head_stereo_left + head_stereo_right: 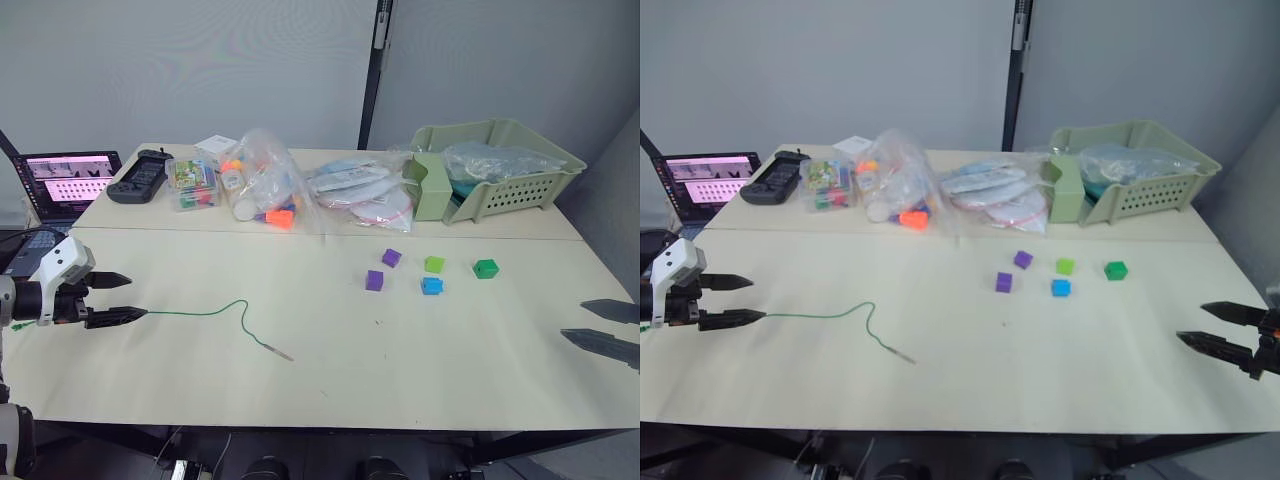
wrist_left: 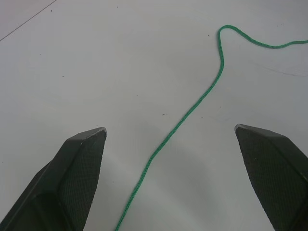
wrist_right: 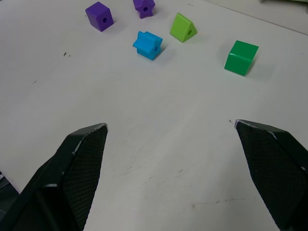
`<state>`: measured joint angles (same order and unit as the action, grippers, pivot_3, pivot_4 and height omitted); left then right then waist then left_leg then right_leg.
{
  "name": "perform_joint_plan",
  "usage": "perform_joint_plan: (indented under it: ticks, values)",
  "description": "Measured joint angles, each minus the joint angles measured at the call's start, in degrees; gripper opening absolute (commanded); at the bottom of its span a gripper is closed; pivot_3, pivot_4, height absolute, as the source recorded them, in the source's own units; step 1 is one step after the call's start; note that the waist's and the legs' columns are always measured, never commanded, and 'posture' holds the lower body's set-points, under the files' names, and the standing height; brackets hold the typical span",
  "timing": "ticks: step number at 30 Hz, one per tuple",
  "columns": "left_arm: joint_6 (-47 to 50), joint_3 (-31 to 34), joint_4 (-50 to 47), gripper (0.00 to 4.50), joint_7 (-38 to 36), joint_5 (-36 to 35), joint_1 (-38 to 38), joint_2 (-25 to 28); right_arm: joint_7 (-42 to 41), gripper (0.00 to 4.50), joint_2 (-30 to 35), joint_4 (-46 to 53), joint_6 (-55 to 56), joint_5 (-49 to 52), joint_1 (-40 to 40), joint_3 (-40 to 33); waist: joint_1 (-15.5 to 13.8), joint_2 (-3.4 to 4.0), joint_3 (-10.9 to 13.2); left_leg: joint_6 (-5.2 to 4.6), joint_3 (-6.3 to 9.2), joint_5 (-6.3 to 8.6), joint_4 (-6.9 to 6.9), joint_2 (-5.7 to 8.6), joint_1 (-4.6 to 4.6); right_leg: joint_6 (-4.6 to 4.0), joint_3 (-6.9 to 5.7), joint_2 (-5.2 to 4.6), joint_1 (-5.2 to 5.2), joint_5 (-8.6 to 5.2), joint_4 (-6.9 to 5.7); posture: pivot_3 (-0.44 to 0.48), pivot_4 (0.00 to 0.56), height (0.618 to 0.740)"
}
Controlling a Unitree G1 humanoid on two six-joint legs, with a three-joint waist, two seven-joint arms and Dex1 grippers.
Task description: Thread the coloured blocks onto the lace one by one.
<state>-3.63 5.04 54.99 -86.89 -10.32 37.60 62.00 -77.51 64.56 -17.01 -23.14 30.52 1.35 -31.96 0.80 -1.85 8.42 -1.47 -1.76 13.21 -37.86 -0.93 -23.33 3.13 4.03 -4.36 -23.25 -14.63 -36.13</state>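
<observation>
Left gripper (image 1: 120, 298) is wide open near the table's (image 1: 330, 370) left edge, with the lace (image 1: 200, 312) lying below its fingers. Right gripper (image 1: 1215, 326) is open too, by the right edge. Five blocks (image 1: 431, 285) wait toward the far right. Reach down and close gently on the cord first.

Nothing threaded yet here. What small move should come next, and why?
Probably lower the left gripper and close it on the lace: its open fingers are still above the cord lying on the table. All the blocks sit loose ahead of the open right gripper, unthreaded.
</observation>
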Motion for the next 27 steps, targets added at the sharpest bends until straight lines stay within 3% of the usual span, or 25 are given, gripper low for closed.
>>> perform_joint_plan:
  ticks: [3, 7, 12, 15, 21, 27]
  values:
    - [0.73, 0.02, -0.23, 4.5, -0.36, -0.04, 0.2, -0.5, 0.15, 4.47, -0.18, 0.31, -0.11, 0.0, -0.42, 0.07, -0.01, 0.0, 0.0, 0.0, 0.0, 0.0, 0.0, 0.0, 0.01, 0.0, 0.0, 0.0, 0.01, 0.0, -0.01, 0.0, 0.15, 0.734]
    - [6.91, -0.52, -7.06, 4.5, -2.23, -1.52, 0.47, -5.39, 1.5, 4.47, -1.95, 10.03, -4.26, 2.32, -2.22, 2.85, -0.09, 0.0, 0.0, 0.05, 0.07, -0.03, -0.13, -0.02, -0.04, 0.01, -0.01, 0.05, 0.01, 0.01, -0.14, 0.0, 0.15, 0.734]
    - [15.78, -3.21, -28.84, 4.5, -5.07, -8.36, -5.04, -6.65, 6.0, 4.47, -2.51, 29.38, -14.39, 9.66, -2.99, 5.14, 0.12, 0.0, 0.0, 0.07, 0.37, 0.01, -0.12, -0.08, -0.1, 0.02, -0.01, -0.01, -0.02, 0.02, -0.22, 0.0, 0.15, 0.734]
    - [18.09, -4.78, -36.18, 4.5, -5.24, -9.9, -7.23, -7.26, 8.93, 4.47, -2.57, 35.78, -18.57, 13.08, -3.62, 6.24, -0.01, 0.0, 0.0, 0.07, 0.42, 0.01, -0.12, -0.05, -0.12, 0.03, -0.01, -0.03, -0.01, 0.03, -0.18, 0.0, 0.15, 0.734]
    - [3.81, -17.27, -39.01, 4.5, -5.43, -2.29, -3.1, -13.15, 16.89, 4.47, -1.2, 51.03, -26.02, 18.17, -10.09, 13.23, -0.86, -0.06, 0.07, 0.15, 0.29, -0.07, -0.3, 0.0, -0.2, 0.02, -0.05, 0.04, 0.07, 0.03, -0.04, 0.0, 0.15, 0.734]
    - [-3.6, -25.14, -36.23, 4.5, -5.45, -2.56, 2.19, -17.26, 23.57, 4.47, -2.52, 54.97, -29.21, 19.68, -11.58, 15.52, -0.96, -0.16, 0.12, 0.08, 0.38, -0.03, -0.54, 0.03, -0.5, 0.14, -0.05, -0.02, -0.05, 0.1, -0.04, 0.0, 0.15, 0.734]
